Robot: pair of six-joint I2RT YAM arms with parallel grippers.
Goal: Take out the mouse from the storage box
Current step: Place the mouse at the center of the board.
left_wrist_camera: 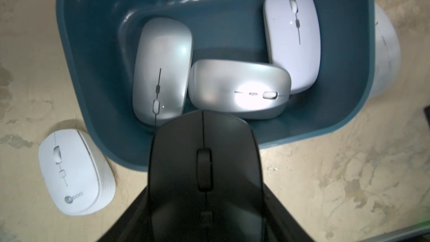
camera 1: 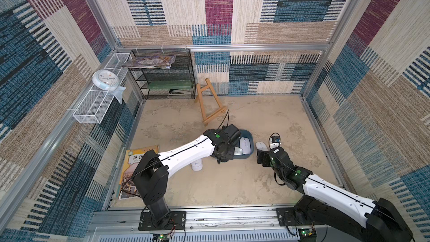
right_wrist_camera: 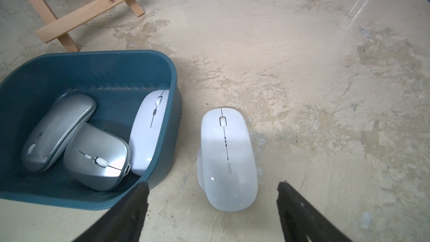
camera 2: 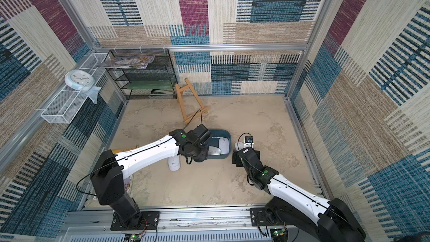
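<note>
Sandy table [camera 1: 232,182] carried the teal storage box [camera 1: 250,136] near its middle, between the two arms. The left gripper [left_wrist_camera: 204,196] was clamped on a black mouse [left_wrist_camera: 181,159] and held it over the box's rim on that arm's side. The right gripper [right_wrist_camera: 213,186] hung with its jaws spread wide and empty, just short of a white mouse [right_wrist_camera: 228,150] on the table beside the box. Inside the box lay a long silver mouse [left_wrist_camera: 162,66], a broader silver mouse [left_wrist_camera: 237,89] and a pale mouse [left_wrist_camera: 293,38], close together. A logo-marked white mouse [left_wrist_camera: 74,171] sat just outside the box.
</note>
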